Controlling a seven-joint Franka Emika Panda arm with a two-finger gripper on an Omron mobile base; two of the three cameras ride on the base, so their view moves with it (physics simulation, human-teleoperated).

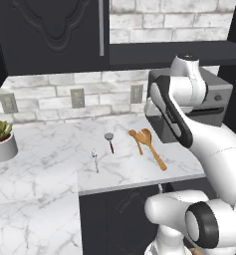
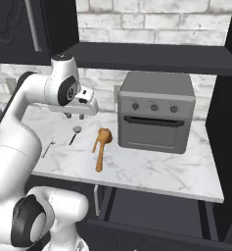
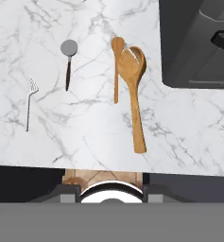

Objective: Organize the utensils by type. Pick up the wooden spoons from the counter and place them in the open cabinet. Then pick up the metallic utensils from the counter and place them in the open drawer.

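Observation:
Two wooden spoons lie side by side on the white marble counter, bowls touching: the longer one and the shorter one. Left of them lie a grey-headed ladle with a dark handle and a thin silver fork-like utensil. My gripper hangs well above the counter, pointing down, fingers apart and empty. The open cabinet has a dark shelf overhead. Below the counter edge the open drawer stands out.
A grey toaster oven stands on the counter just right of the spoons. A potted plant sits at the far left. The cabinet door with its silver bar handle is shut, up left. A brick wall with outlets backs the counter.

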